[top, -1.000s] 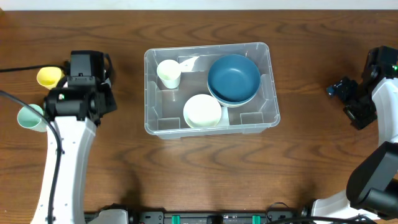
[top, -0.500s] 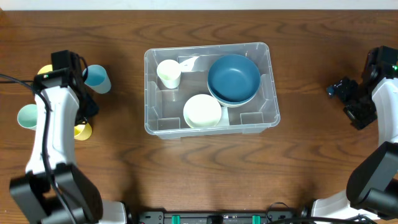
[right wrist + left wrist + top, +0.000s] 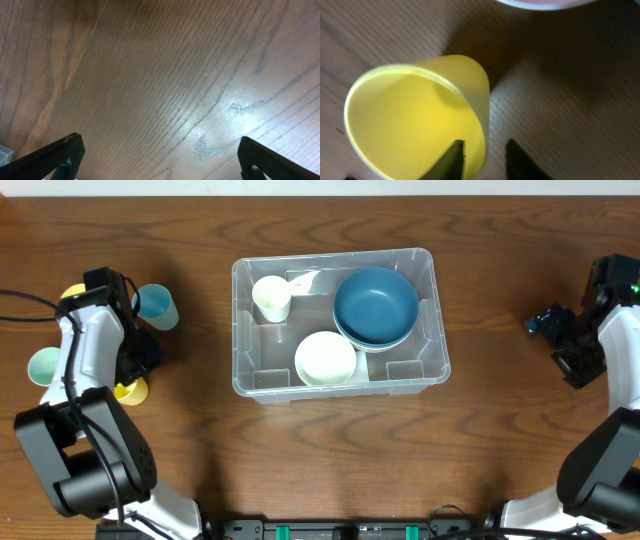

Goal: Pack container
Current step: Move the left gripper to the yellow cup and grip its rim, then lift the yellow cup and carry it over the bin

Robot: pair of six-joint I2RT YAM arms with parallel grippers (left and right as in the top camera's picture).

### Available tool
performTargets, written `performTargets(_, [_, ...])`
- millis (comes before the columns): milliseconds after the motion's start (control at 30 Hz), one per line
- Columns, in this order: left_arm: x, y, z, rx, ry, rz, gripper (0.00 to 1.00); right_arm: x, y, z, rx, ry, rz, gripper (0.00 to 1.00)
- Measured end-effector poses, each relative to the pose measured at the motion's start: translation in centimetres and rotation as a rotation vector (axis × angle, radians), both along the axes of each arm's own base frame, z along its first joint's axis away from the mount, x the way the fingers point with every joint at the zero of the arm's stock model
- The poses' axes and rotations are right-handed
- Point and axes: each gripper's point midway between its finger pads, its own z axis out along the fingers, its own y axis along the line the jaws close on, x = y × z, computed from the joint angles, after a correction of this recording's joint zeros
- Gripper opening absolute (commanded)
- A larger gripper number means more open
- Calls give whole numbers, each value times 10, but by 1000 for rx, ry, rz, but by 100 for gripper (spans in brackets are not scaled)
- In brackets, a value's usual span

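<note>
The clear plastic container [image 3: 244,330] stands mid-table and holds a white cup [image 3: 271,297], a blue bowl [image 3: 375,305] and a white bowl [image 3: 325,358]. My left gripper [image 3: 131,378] is down at a yellow cup [image 3: 129,391] left of the container. In the left wrist view my left gripper [image 3: 485,160] sits astride the yellow cup's [image 3: 410,115] wall, one finger inside and one outside, with a narrow gap showing. My right gripper [image 3: 550,330] is open and empty at the far right, and the right wrist view [image 3: 160,160] shows only bare wood between its fingers.
A blue cup [image 3: 156,306], a mint cup [image 3: 44,366] and a second yellow cup [image 3: 71,291] stand around my left arm. A pale rim [image 3: 545,2] shows at the top of the left wrist view. The table is dark wood.
My left arm has come down, uncovering the blue cup and the near yellow cup, and its gripper has settled on that yellow cup. The right arm has not moved.
</note>
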Motion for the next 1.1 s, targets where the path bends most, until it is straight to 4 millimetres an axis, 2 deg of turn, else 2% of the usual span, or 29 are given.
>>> performTargets(67, [0,-1,-2,-6,6,-5,5,0,0,0,0,0,0,99])
performTargets(500, [-5,-8,-3,-45,25,-14,6,0,0,0,0,0,0,99])
performTargets(633, [-3,-14,9,-67,-22,-15,6,0,0,0,0,0,0,99])
performTargets(700, [0,-18,26,-75,-84,-19,6,0,0,0,0,0,0,99])
performTargets(800, [3,-25,66,-80,-228,-31,6,0,0,0,0,0,-1,99])
performTargets(833, [3,-27,74,-82,-256,-34,6,0,0,0,0,0,-2,99])
performTargets(1000, [8,-53,148,-132,-551,-105,6,0,0,0,0,-1,-2,99])
performTargets(1100, [14,-77,194,-171,-747,-194,6,0,0,0,0,-1,-2,99])
